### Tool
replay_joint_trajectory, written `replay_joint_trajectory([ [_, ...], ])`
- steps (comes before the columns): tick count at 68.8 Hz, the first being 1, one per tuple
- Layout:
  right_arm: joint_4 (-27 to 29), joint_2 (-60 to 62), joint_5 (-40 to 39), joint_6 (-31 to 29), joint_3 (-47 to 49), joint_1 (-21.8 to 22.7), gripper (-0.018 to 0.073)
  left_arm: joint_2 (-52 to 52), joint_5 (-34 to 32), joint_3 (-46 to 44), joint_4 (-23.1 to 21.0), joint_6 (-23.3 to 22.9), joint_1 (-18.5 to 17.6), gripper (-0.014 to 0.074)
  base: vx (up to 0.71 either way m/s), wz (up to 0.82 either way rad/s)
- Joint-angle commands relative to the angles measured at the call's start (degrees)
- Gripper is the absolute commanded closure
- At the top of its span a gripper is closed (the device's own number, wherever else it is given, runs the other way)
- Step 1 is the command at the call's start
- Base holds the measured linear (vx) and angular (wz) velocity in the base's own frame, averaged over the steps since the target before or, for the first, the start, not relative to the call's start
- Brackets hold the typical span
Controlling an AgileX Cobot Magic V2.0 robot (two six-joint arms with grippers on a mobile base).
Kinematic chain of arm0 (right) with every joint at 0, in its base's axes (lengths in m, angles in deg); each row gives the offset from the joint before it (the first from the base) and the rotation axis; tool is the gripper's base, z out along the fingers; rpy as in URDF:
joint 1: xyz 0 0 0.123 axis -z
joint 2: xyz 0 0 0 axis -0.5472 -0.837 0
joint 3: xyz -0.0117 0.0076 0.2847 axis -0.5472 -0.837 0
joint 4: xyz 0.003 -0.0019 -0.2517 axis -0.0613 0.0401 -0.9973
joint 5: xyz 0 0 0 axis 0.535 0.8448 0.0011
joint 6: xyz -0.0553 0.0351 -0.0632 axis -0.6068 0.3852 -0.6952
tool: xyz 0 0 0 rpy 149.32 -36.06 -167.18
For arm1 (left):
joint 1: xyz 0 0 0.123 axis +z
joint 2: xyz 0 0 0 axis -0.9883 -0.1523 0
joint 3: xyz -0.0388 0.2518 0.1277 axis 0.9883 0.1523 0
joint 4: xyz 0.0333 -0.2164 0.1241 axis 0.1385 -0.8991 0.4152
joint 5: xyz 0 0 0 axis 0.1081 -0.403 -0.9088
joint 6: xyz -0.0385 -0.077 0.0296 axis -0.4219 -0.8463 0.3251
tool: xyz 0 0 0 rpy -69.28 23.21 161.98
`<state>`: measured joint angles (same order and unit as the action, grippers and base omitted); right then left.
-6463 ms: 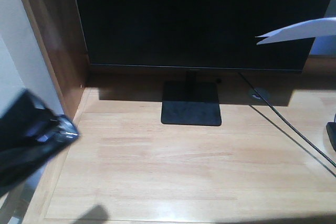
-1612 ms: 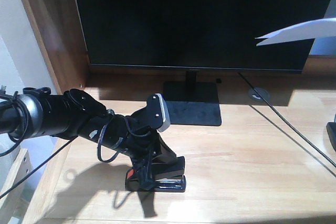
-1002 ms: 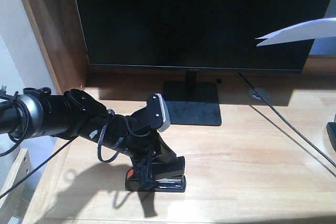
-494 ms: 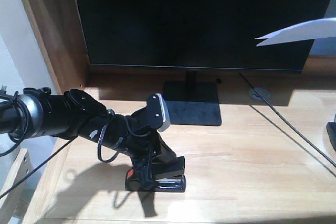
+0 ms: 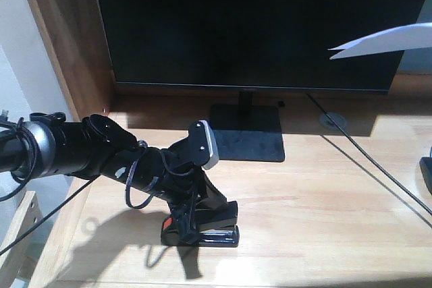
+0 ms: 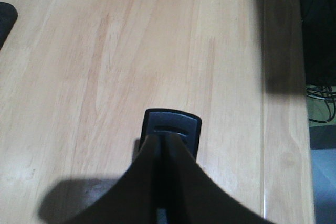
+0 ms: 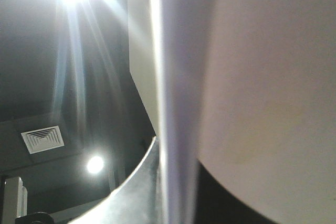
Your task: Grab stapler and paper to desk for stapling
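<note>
The black stapler (image 5: 210, 232), with its orange-red patch showing, rests on the light wooden desk (image 5: 317, 220) near the front left. My left gripper (image 5: 200, 212) reaches in from the left and is shut on it. In the left wrist view the stapler's front end (image 6: 172, 125) pokes out past the closed fingers (image 6: 149, 153) of the left gripper (image 6: 164, 140). The white paper (image 5: 386, 40) hangs in the air at the upper right. In the right wrist view the paper (image 7: 252, 66) is seen edge-on, pinched in my right gripper (image 7: 178, 156).
A large dark monitor (image 5: 250, 25) on a black stand (image 5: 245, 141) fills the back of the desk. A black cable (image 5: 368, 170) runs diagonally across the right side. A dark object (image 5: 426, 172) sits at the right edge. A brown side panel (image 5: 67, 52) bounds the left.
Since 6.5 s ago my left arm has carried the stapler from off the left edge onto the desk. Over the last 1.6 s nothing has visibly moved.
</note>
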<state>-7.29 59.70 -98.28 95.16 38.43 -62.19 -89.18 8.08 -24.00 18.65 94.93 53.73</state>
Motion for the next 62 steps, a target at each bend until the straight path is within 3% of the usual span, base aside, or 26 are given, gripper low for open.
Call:
replay_joint_trajectory([
  [1,-0.47,-0.7,-0.42,-0.97,1.69,-0.11,0.0569,2.51,1.25,-1.35,-2.82,0.08,-0.35,0.0603,0.0,0.0],
  [16,-1.89,-1.76,3.52,-4.16,1.79,-0.11,0.0569,2.51,1.25,-1.35,-2.76,0.07,-0.35,0.0603,0.0,0.0],
  [38,-1.29,-12.66,-1.6,-8.59,1.79,-0.11,0.0566,2.51,1.25,-1.35,-2.76,0.07,-0.35,0.0603,0.0,0.0],
  [50,3.77,-18.93,-7.34,-11.38,1.79,-0.11,0.0564,2.51,1.25,-1.35,-2.76,0.07,-0.35,0.0603,0.0,0.0],
  [62,9.1,-23.34,-7.61,-14.16,1.79,-0.11,0.0562,2.51,1.25,-1.35,-2.76,0.07,-0.35,0.0603,0.0,0.0],
])
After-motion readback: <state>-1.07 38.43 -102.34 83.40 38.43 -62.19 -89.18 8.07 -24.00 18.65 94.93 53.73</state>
